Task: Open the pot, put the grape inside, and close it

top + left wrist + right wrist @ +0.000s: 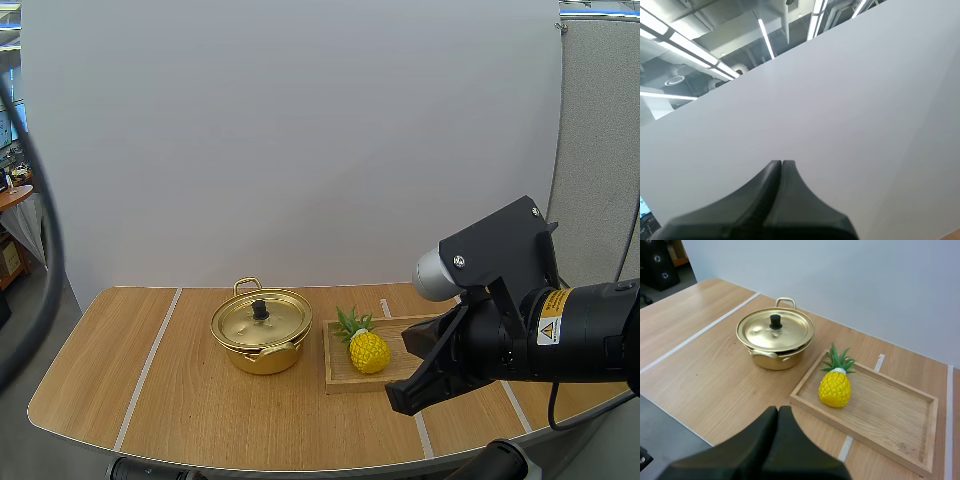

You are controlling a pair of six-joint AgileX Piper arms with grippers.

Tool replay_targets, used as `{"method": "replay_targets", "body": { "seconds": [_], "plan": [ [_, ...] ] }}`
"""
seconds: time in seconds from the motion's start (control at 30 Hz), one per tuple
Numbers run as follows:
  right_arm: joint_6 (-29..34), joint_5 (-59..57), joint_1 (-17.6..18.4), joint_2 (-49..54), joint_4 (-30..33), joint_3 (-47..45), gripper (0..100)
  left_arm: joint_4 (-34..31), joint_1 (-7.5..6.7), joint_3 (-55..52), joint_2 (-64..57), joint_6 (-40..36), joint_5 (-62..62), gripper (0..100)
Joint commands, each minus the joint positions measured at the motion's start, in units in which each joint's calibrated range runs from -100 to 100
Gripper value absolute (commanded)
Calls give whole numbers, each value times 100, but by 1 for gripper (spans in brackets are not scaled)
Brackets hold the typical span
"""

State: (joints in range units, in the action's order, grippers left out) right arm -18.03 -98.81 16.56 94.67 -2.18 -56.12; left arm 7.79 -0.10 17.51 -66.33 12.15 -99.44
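The left gripper (782,163) is closed on nothing, its black fingers pressed into one wedge. On the wooden table (120,385) stands a golden pot (262,352) with its lid (245,322) on and its black knob (260,309) upright. Just beside it, a toy pineapple (368,350) sits at the left end of a wooden tray (345,383). The right gripper (402,400) hangs near the tray's front edge, fingers closed and empty.

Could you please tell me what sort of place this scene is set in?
Probably a staged test bench rather than a kitchen: a taped wooden table before a plain white screen, holding a lidded pot and a toy pineapple on a tray.
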Motion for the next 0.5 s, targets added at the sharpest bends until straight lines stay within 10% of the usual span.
{"method": "replay_targets", "body": {
  "seconds": [0.0,0.47],
  "plan": [
    [12,826,-276,317,30,-14,0,-95,-29,-555,-500,-540,137,0],
    [235,3571,-1117,533,43,36,0,-717,-29,-3387,-2072,-1842,2865,0]
  ]
}}
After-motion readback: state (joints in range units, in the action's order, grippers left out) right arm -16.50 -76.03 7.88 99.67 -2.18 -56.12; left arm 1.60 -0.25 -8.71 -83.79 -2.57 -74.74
